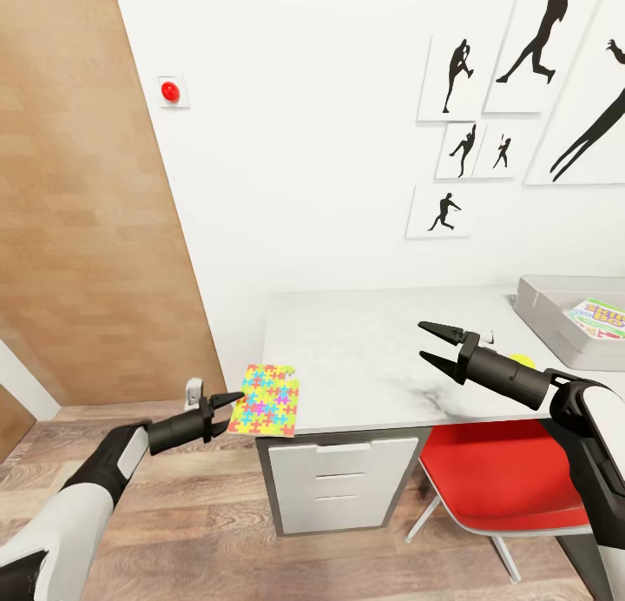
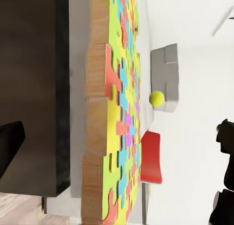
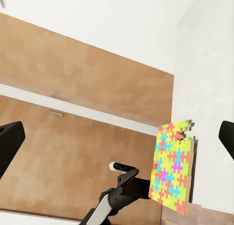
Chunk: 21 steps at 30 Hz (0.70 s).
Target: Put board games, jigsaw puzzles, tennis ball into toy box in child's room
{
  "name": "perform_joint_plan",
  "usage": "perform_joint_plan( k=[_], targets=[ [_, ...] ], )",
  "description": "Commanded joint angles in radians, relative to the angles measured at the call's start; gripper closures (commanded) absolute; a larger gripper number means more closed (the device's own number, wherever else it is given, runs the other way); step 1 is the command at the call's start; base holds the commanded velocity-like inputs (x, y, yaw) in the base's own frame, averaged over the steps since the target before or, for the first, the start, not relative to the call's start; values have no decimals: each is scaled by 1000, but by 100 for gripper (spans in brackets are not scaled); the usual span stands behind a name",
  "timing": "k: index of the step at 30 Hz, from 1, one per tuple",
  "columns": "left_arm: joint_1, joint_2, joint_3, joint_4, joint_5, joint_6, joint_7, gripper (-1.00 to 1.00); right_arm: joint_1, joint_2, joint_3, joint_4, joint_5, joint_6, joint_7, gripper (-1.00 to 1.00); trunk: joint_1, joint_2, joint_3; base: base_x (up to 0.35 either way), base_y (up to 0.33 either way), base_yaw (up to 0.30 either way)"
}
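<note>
A jigsaw puzzle [image 1: 267, 399] lies at the front left corner of the white table [image 1: 365, 349], overhanging its edge. My left gripper [image 1: 227, 408] stands open at that overhang, one finger [image 2: 9, 142] wide of the puzzle [image 2: 119, 118], which runs edge-on between the jaws. From the right wrist the same puzzle [image 3: 174, 166] shows past the table edge. Over the middle of the table my right gripper [image 1: 431, 342] hovers open and empty. The tennis ball [image 1: 522, 358] peeks out behind the right arm. At the far right the grey toy box [image 1: 555, 319] holds a board game [image 1: 599, 314].
A red chair [image 1: 495, 479] is tucked under the table beside the white drawer unit [image 1: 334, 488]. Wooden doors stand to the left. The white wall carries a red button [image 1: 170, 89] and athlete pictures [image 1: 521, 89].
</note>
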Motion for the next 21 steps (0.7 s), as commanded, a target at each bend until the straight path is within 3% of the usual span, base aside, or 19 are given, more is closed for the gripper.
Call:
perform_joint_plan(
  k=[1, 8, 21],
  targets=[
    [-1, 0, 11, 9, 1, 6, -1, -100, -1, 0, -1, -1, -10, 3, -10, -100, 0, -1, -1, 0, 0, 0],
    [-1, -1, 67, 22, 0, 6, 4, -100, -1, 0, -1, -1, -10, 3, -10, -100, 0, -1, -1, 0, 0, 0],
    [-1, -1, 77, 25, -2, 9, 4, -100, -1, 0, -1, -1, -10, 3, -10, -100, 0, -1, -1, 0, 0, 0]
  ],
)
